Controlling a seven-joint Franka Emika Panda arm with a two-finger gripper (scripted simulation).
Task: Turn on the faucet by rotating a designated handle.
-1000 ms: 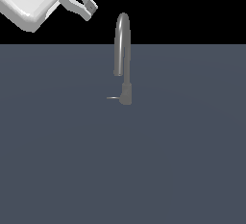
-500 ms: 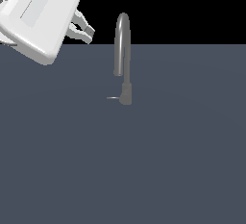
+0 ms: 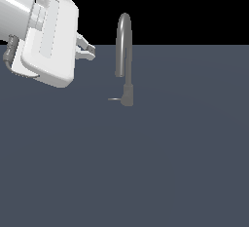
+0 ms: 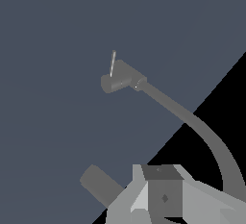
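The worktop [image 3: 185,162] is the biggest thing in view, a flat slate-grey plane whose far edge runs straight across the exterior view against black; its near and side edges lie outside the frame. Next in size is the white robot arm [image 3: 46,36], which fills the exterior view's upper left, its bulk overlapping the far edge of the worktop. The faucet [image 3: 124,50] stands upright near the far edge, about midway across the exterior view, with wide bare surface on its near side and toward the exterior view's right; its arched spout rises above the far edge line and curls down toward the exterior view's left. At the arm's tip the claw [image 3: 89,49] hangs in the air level with the spout's middle, toward the exterior view's left of it, apart from the spout with a clear gap between. Its fingers look slightly apart, with nothing between them. Smallest is the handle [image 3: 115,99], a thin rod jutting from the faucet's short base toward the exterior view's left, low over the worktop, well below the claw and untouched.
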